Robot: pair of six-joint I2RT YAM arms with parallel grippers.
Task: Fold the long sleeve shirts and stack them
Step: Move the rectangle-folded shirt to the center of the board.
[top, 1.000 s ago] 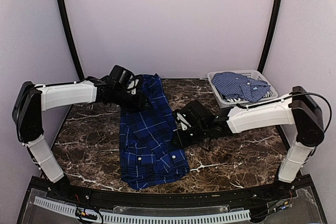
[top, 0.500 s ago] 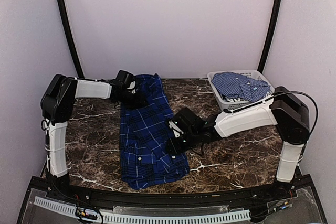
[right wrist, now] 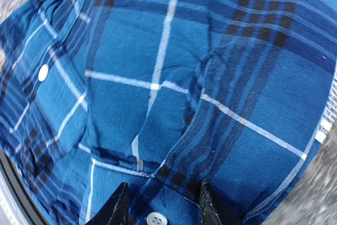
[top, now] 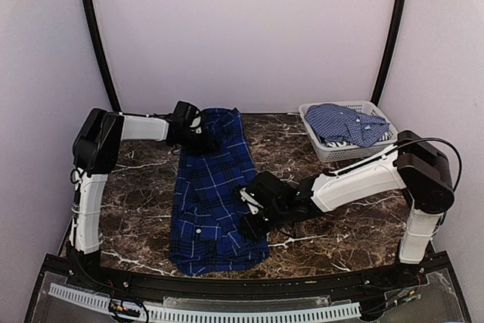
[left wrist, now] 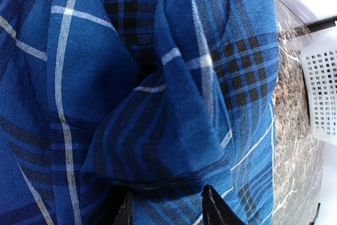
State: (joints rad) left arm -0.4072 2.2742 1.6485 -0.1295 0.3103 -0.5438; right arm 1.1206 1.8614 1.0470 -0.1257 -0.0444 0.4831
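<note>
The dark plaid long sleeve shirt [top: 212,202] lies lengthwise on the marble table, folded into a narrow strip. My left gripper [top: 198,140] is at its far left corner, part open at a raised bunch of plaid cloth [left wrist: 158,130] that stands up just beyond the fingertips [left wrist: 209,206]. At the shirt's right edge, lower down, my right gripper [top: 251,213] is part open on the cloth [right wrist: 179,146], with a white button [right wrist: 156,218] between its fingers. The lighter checked shirt [top: 344,122] lies crumpled in the basket.
The pale lattice basket [top: 333,150] stands at the table's back right and shows at the right edge of the left wrist view [left wrist: 321,93]. Bare marble [top: 128,187] lies left of the shirt and more [top: 340,225] lies under the right arm. Black frame poles rise at both back corners.
The left arm's elbow has swung in while its gripper stays at the shirt's far corner. The right gripper has moved nearer and left, and the shirt's lower half has shifted left with it.
</note>
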